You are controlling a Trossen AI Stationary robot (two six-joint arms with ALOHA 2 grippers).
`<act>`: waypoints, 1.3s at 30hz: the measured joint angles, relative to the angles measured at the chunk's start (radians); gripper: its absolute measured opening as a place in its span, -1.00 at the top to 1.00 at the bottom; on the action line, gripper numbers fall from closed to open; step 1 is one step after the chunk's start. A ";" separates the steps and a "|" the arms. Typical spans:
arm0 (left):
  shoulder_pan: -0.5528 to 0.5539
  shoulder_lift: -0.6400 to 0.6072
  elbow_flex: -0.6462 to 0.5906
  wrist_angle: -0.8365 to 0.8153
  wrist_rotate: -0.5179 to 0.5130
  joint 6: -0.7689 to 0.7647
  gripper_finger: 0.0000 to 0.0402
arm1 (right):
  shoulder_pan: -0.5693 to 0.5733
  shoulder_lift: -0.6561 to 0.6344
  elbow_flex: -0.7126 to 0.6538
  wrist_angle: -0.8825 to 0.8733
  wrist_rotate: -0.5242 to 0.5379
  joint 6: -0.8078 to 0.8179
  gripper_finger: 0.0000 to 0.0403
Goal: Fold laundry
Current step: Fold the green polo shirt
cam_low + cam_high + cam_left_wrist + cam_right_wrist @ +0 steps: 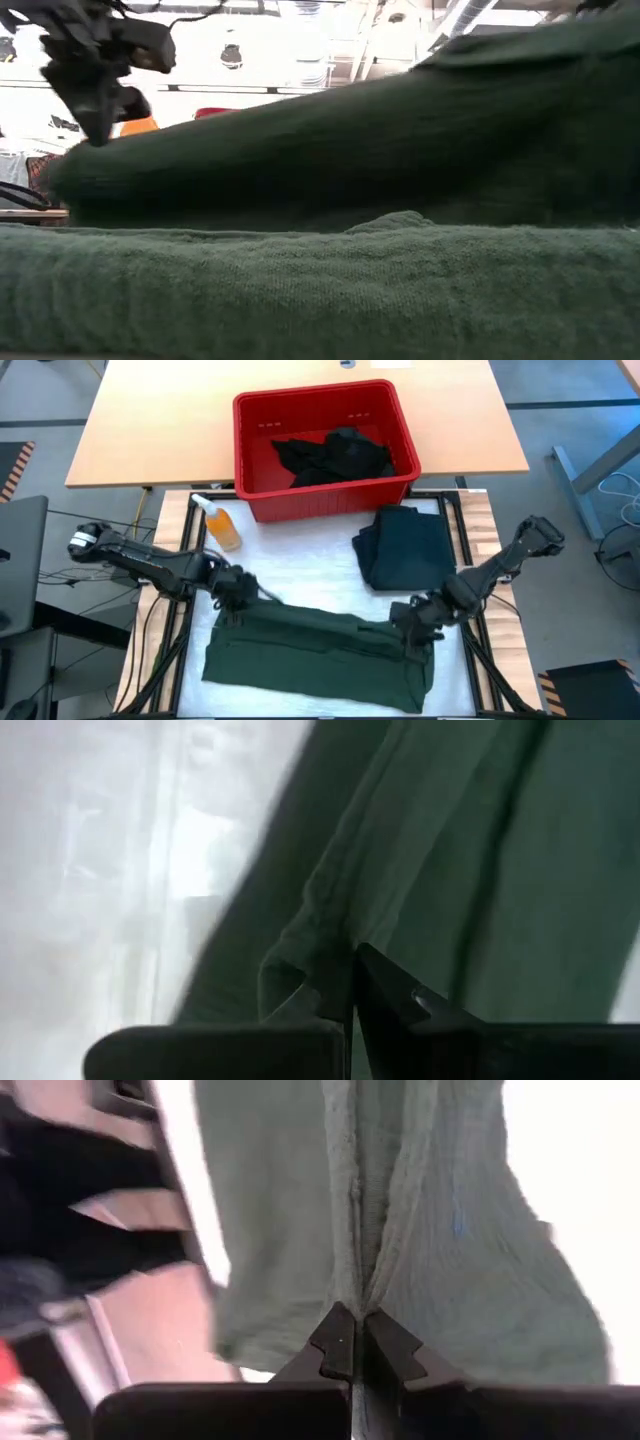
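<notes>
While both arms pinch the same dark green shirt (320,645), the fold is partway made. The shirt lies spread across the white table cover (300,555), on the near side of the red bin (325,450). The left gripper (238,588) has its jaws clamped together on a bunched fold at one far corner of the shirt; the right gripper (415,622) has its jaws clamped on a gathered seam at the other end.

To do this step well, I judge the two arms should travel together at equal height, keeping the lifted edge taut, so it lands straight on the near hem without dragging the layer beneath.

The shirt looks soft, matte and slightly nubbly, limp in long creases. A folded dark garment (410,545) sits just in front of the bin, beside the right gripper. Crumpled black laundry (335,455) lies inside the bin, which is hard, glossy plastic with sloping walls. An orange bottle (222,525) stands near the bin's front corner on the left arm's side.
</notes>
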 joint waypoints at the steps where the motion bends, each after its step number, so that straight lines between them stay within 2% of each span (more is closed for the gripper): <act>1: -0.033 0.011 0.000 0.000 0.000 -0.025 1.00 | 0.021 0.005 0.000 0.038 0.008 0.041 0.87; 4: -0.100 0.040 0.000 0.003 -0.012 -0.094 1.00 | 0.067 0.038 0.000 0.118 0.045 0.101 0.87; 7: -0.140 0.080 0.000 0.030 -0.022 -0.141 1.00 | 0.078 0.101 -0.001 0.155 0.038 0.103 0.87; 11: -0.165 0.140 0.000 0.070 -0.022 -0.173 1.00 | 0.072 0.187 -0.002 0.152 -0.037 0.091 0.80; 15: -0.190 0.198 0.000 0.086 0.038 -0.180 1.00 | 0.067 0.231 -0.002 0.163 -0.120 0.063 0.63; 23: -0.230 0.239 0.000 0.082 0.091 -0.183 1.00 | 0.066 0.183 -0.002 0.167 -0.136 0.050 0.28; 28: -0.230 0.239 0.000 0.108 0.095 -0.217 0.98 | 0.066 0.132 -0.002 0.157 -0.135 0.049 0.14; 33: -0.232 0.239 0.000 0.138 0.168 -0.221 0.81 | 0.084 0.105 -0.002 0.155 -0.093 0.043 0.10; 37: -0.232 0.239 0.000 0.132 0.305 -0.211 0.60 | 0.108 0.104 -0.002 0.144 -0.090 0.051 0.11; 39: -0.232 0.239 0.000 0.117 0.365 -0.218 0.51 | 0.126 0.104 -0.002 0.140 -0.081 0.112 0.13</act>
